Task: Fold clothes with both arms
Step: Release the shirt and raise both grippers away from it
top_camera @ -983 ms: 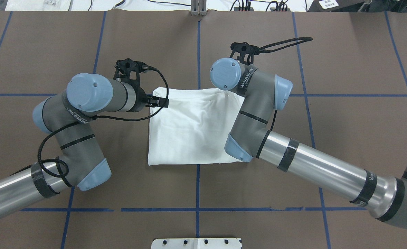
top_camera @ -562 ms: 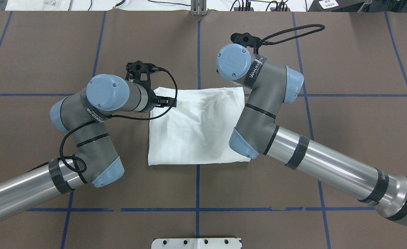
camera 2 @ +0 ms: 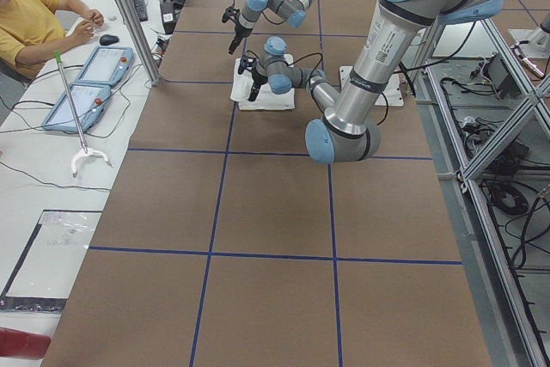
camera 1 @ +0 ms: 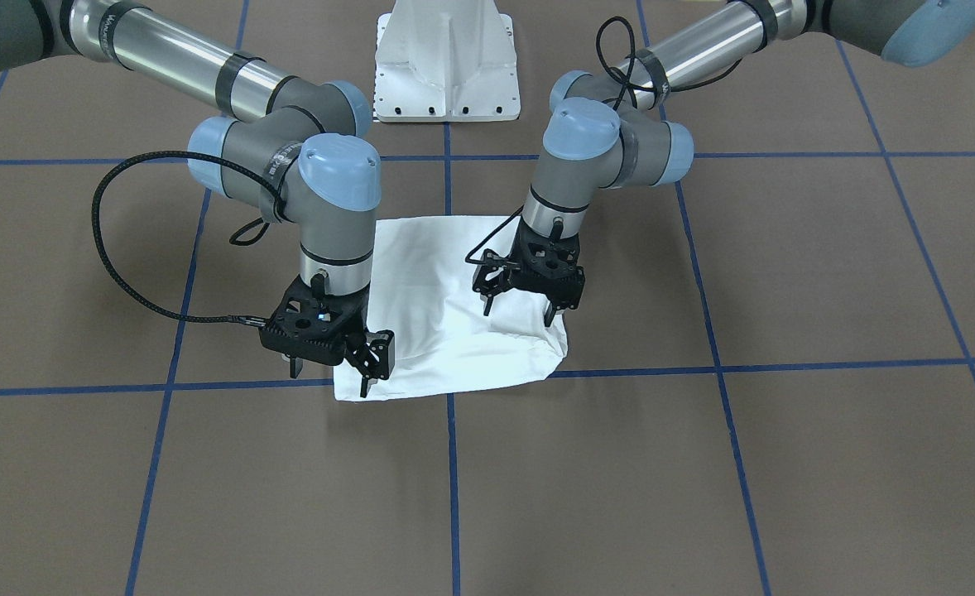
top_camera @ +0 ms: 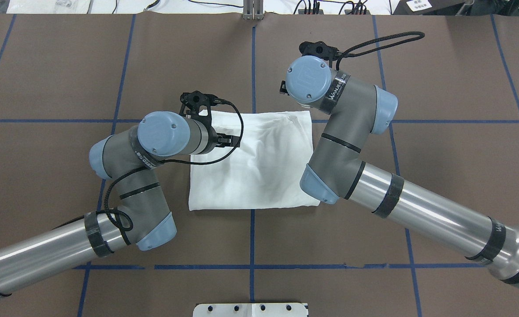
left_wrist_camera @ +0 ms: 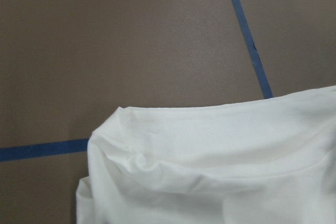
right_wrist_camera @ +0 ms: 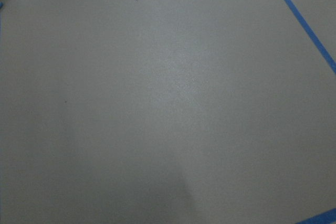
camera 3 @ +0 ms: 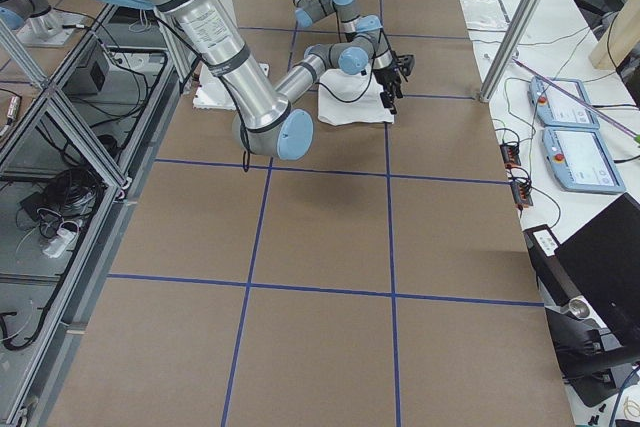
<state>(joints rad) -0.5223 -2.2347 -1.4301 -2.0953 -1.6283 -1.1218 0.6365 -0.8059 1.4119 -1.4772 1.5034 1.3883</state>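
Front-facing view: a white shirt [camera 1: 442, 281], folded to a rough rectangle, lies flat on the brown counter [camera 1: 703, 463]. The left claw [camera 1: 517, 318] hangs spread and empty, with the shirt's edge directly below it. The left arm [camera 1: 620, 149] bends sharply so the claw points down at a tilt. The right claw [camera 1: 328, 379], also spread and empty, points down from the bent right arm [camera 1: 289, 157], the shirt's corner just beside it. The cloth looks light, soft and floppy; pinching two corners at once would likely hold best.

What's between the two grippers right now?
Only the folded white T-shirt, lying between left gripper and right gripper; the front-facing view shows it.
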